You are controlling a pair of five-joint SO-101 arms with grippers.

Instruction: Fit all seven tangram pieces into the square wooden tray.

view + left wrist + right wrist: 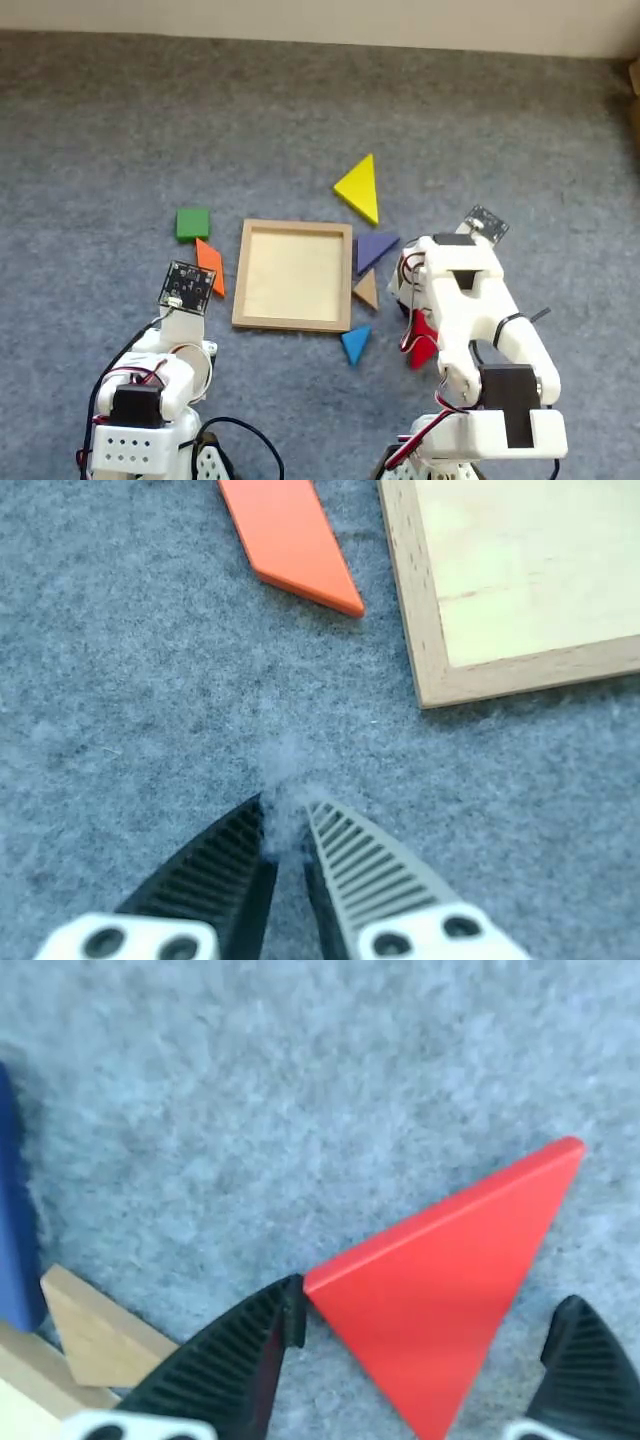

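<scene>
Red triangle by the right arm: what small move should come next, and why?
Probably close the right tool on the red triangle: the tool stands open with the piece lying flat on the carpet between its fingers, outside the wooden tray.

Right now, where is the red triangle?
In the high view the red triangle sits right of the tray, just past the small blue triangle, straddled by the open right gripper.

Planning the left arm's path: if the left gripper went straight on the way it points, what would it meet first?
Likely the grey felt just below its fingertips; the orange parallelogram lies further off, and the wooden tray sits off to one side, though depth is unclear.
</scene>
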